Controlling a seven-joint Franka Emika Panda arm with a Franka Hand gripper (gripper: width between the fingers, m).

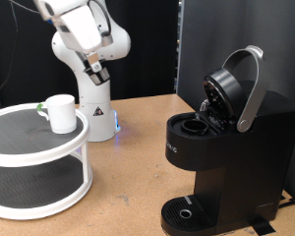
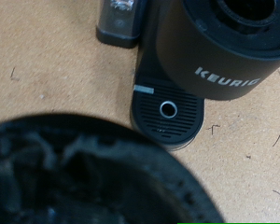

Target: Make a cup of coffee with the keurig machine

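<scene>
The keurig machine [image 1: 226, 147] stands on the wooden table at the exterior view's right. Its lid [image 1: 236, 84] is hinged up and the pod chamber [image 1: 195, 126] is open. Nothing stands on its round drip tray [image 1: 187, 211]. The cup [image 1: 61, 112] sits upright on the top tier of a white round stand [image 1: 15, 133] at the left. The arm leaves the top of the exterior view, but the gripper shows there. The wrist view looks down on the keurig machine [image 2: 224, 47] and its drip tray [image 2: 168, 110]. A dark blurred mass [image 2: 93, 173] fills the near part of that view.
The robot's white base [image 1: 96, 108] stands behind the stand. A black panel rises behind the machine. A small dark box [image 2: 119, 21] lies beside the machine in the wrist view. Bare wooden tabletop [image 1: 128, 167] lies between the stand and the machine.
</scene>
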